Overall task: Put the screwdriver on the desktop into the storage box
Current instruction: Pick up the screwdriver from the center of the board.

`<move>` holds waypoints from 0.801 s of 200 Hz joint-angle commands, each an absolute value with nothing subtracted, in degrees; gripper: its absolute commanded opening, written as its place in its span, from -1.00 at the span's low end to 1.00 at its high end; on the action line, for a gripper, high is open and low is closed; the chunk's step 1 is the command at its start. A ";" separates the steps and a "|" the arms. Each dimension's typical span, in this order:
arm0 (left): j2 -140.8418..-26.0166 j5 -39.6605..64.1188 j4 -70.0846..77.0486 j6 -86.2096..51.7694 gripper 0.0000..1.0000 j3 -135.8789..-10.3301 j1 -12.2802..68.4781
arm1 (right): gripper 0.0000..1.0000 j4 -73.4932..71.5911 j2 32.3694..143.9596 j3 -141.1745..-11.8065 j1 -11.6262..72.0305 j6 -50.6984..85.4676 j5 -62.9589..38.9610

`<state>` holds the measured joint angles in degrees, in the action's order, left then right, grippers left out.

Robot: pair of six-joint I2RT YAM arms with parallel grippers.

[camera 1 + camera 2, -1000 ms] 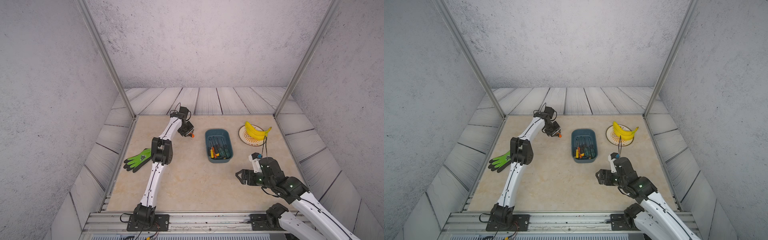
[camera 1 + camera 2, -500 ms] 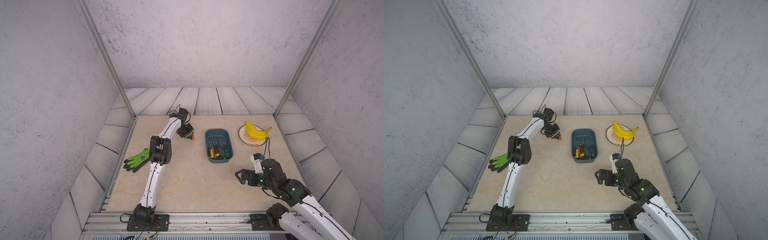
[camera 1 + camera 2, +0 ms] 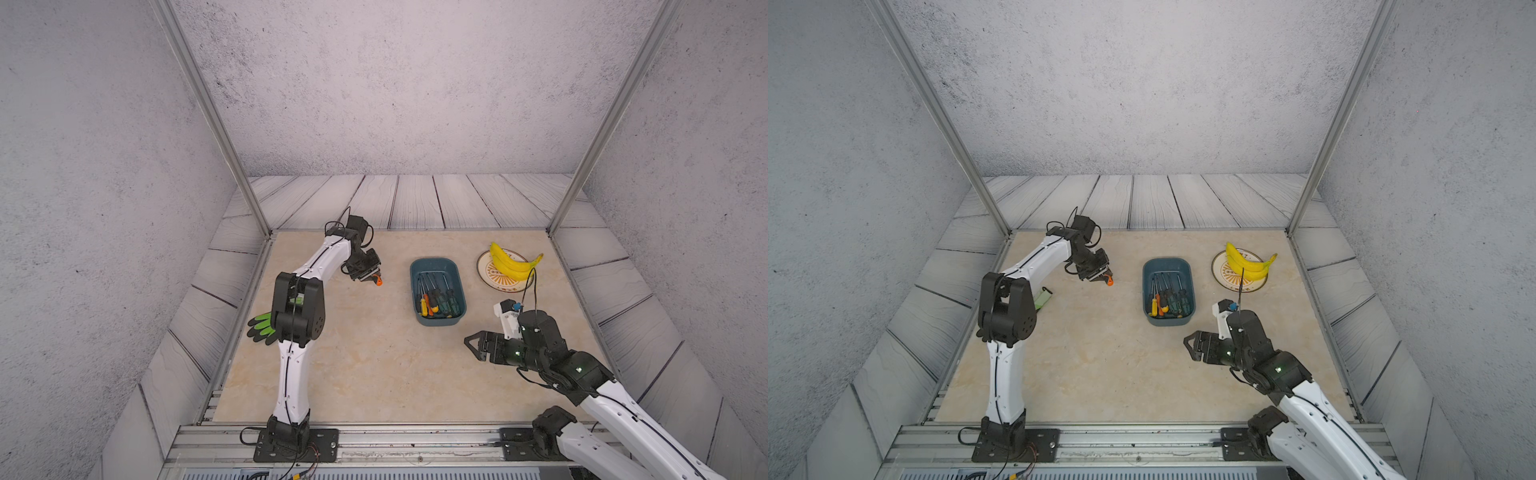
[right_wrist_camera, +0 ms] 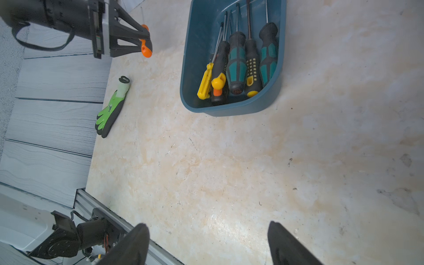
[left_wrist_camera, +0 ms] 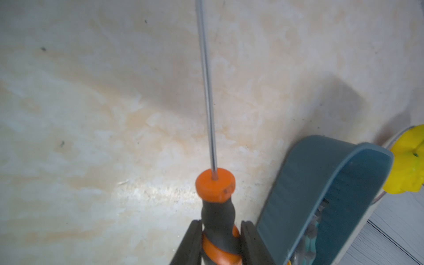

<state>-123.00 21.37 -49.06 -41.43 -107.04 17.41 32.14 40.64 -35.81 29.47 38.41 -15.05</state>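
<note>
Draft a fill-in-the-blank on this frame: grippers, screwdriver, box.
1. The left gripper is shut on a screwdriver with a black and ____ handle.
2. The right gripper is ____ and holds nothing.
3. The bananas lie on a ____, beside the box.
4. The glove is black and ____.
Missing words: orange; open; plate; green.

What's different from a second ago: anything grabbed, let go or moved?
The left gripper, fingers shut on the orange-and-black screwdriver, has drifted slightly in both top views, toward the front rail or lower; I cannot tell which. The orange handle was already at its fingers. The right gripper, open and empty, barely shifted. The storage box, bananas and green glove stayed put.
</note>
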 commanded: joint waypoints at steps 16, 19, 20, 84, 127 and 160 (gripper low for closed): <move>-112.26 25.96 -42.84 -36.09 -1.00 -97.69 18.64 | 0.71 30.18 42.53 -40.21 29.22 35.98 -16.69; -111.38 26.27 -42.73 -35.53 -1.00 -97.04 18.83 | 0.70 30.16 42.90 -40.58 29.22 35.77 -16.92; -111.06 26.41 -42.68 -35.43 -1.00 -96.81 18.86 | 0.70 30.15 43.07 -40.77 29.24 35.72 -16.94; -91.49 33.49 -35.42 -27.84 -1.00 -78.95 23.86 | 0.65 27.82 50.28 -47.52 28.84 34.45 -22.67; -81.88 35.00 -31.21 -26.55 -1.00 -69.53 27.12 | 0.63 25.54 52.14 -49.30 28.12 35.08 -26.38; -77.26 34.53 -30.51 -26.64 -1.00 -65.52 29.02 | 0.62 24.70 52.44 -49.54 27.67 35.73 -28.17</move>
<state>-80.20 33.87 -33.06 -28.03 -67.75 27.68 26.04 52.36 -48.12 28.03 35.51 -25.45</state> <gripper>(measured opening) 0.279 0.812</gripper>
